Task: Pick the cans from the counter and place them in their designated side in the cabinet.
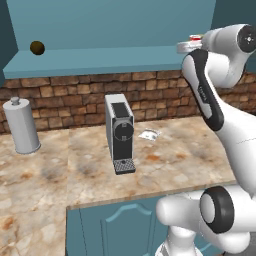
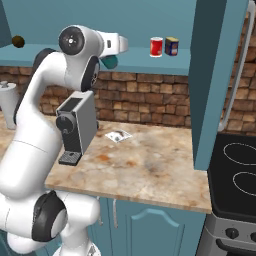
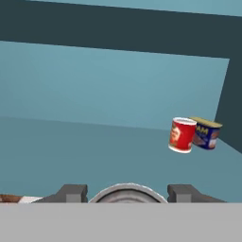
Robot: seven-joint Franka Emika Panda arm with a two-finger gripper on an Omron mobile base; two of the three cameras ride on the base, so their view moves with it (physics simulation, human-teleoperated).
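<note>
Teal can carried in the hand at the cabinet shelf, red can already on the shelf

The hand (image 3: 127, 193) is closed on the teal can (image 2: 109, 61), whose silver top shows between the two fingertips (image 3: 71, 193) in the hand view; in the right base view the can hangs just at the front edge of the cabinet (image 2: 145, 62) shelf board. The red can (image 2: 156, 47) stands upright on the shelf, to the right, touching or just beside a dark blue can (image 2: 172, 46). A small dark ball (image 1: 37, 48) sits at the shelf's far left. On the bench (image 1: 165, 160) below stand a coffee machine (image 1: 120, 131) and a grey canister (image 1: 21, 125)
</note>
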